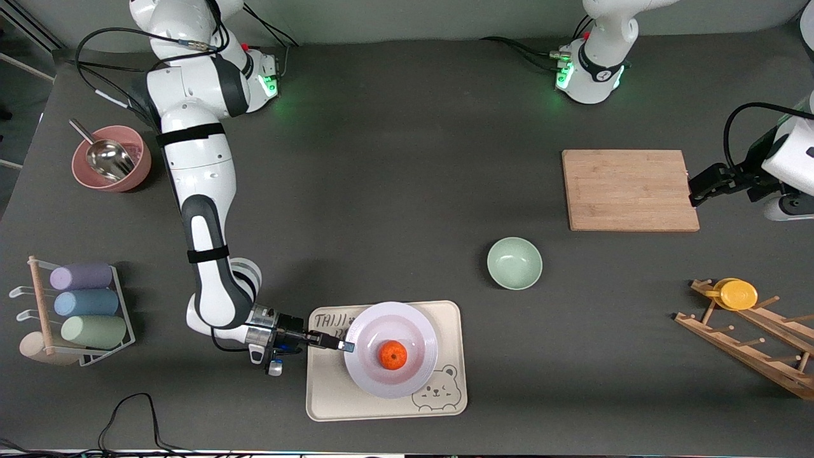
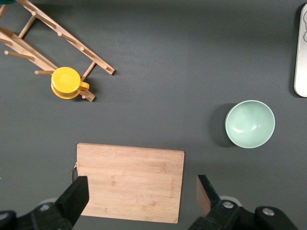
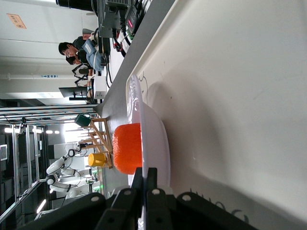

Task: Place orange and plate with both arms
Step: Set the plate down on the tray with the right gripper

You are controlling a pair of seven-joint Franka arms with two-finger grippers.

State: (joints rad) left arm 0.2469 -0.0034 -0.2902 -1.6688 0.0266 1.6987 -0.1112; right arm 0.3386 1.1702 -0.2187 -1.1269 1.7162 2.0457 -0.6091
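The orange (image 1: 393,355) sits in the middle of the white plate (image 1: 413,375), which lies on the cream bear tray (image 1: 331,394) near the front camera. My right gripper (image 1: 344,346) is shut on the plate's rim at the end toward the right arm. In the right wrist view its fingers (image 3: 145,175) pinch the rim of the plate (image 3: 160,139), with the orange (image 3: 127,148) just past them. My left gripper (image 1: 695,191) is open and empty over the edge of the wooden cutting board (image 1: 629,189). The left wrist view shows the gripper (image 2: 142,196) wide open above the board (image 2: 130,182).
A pale green bowl (image 1: 514,263) stands between the tray and the board. A wooden peg rack with a yellow cup (image 1: 734,294) lies toward the left arm's end. A pink bowl with a metal scoop (image 1: 112,158) and a rack of pastel cups (image 1: 82,305) are toward the right arm's end.
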